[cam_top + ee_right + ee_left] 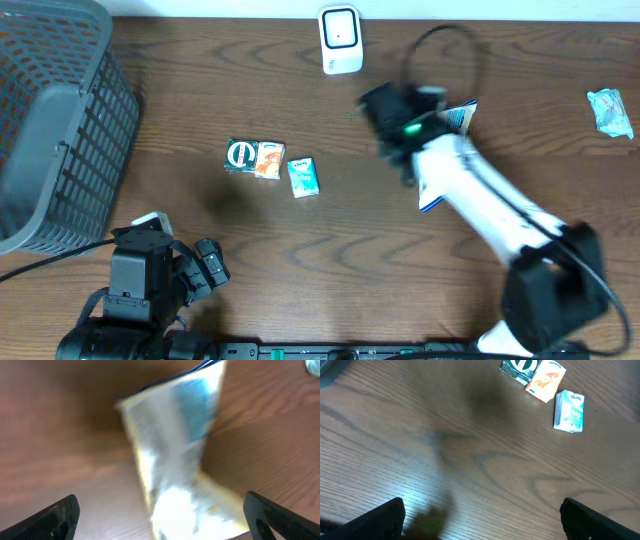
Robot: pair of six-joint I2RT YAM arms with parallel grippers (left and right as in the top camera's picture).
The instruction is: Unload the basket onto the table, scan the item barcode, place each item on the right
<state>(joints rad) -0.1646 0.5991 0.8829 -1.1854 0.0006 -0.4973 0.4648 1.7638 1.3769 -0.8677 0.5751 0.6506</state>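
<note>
A: Right gripper (160,522), what state?

B: Jaws wide. One finger shows at each lower corner of the wrist view. The white-and-blue packet (175,435) sits between them, badly blurred. Neither finger touches it as far as I can see.

A: Where is that packet on the table (330,260)?

B: In the overhead view it is right of centre, partly under the right arm. One corner pokes out on the far side of the arm and another edge on the near side. It is to the right of the white scanner (340,40) and nearer than it; the scanner stands at the far edge. I cannot tell whether the packet lies flat, and the print is too smeared to read.

A: Left gripper (482,520)?

B: Also wide, fingers at the two lower corners of its view, over bare wood. The arm sits at the near left, well apart from the packet.

A: What else?

B: A row of small packs left of centre: the dark green pack (240,155), with the orange pack (268,160) touching it on the right. The pale blue pack (303,177) is just beside those, a little nearer. The grey basket (60,120) is at the far left. The teal wrapper (610,110) is by the right edge.
</note>
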